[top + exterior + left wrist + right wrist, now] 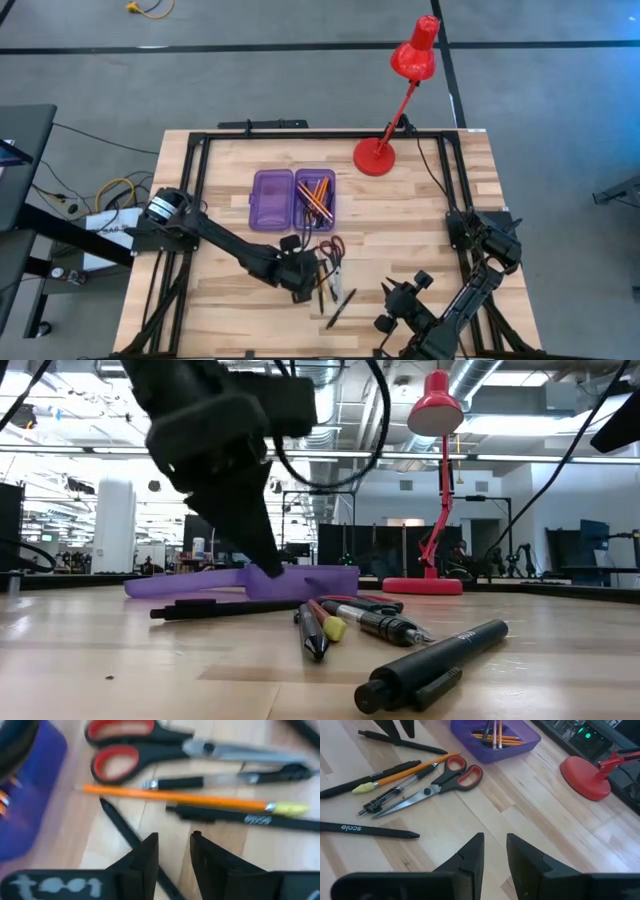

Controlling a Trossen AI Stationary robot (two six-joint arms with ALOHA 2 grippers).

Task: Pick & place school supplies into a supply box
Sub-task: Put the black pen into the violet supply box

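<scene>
Left gripper (172, 855) hovered low over a black pen (131, 837), fingers narrowly apart, empty; right gripper (494, 852) waited, narrow gap too

Purple box (291, 198), orange pencil (175, 795), red-handled scissors (432, 785).

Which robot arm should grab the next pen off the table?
Probably the left. Its gripper hangs open right over a slim black pen, beside the orange pencil and red-handled scissors. The right gripper waits farther off, near the table's front edge.
</scene>
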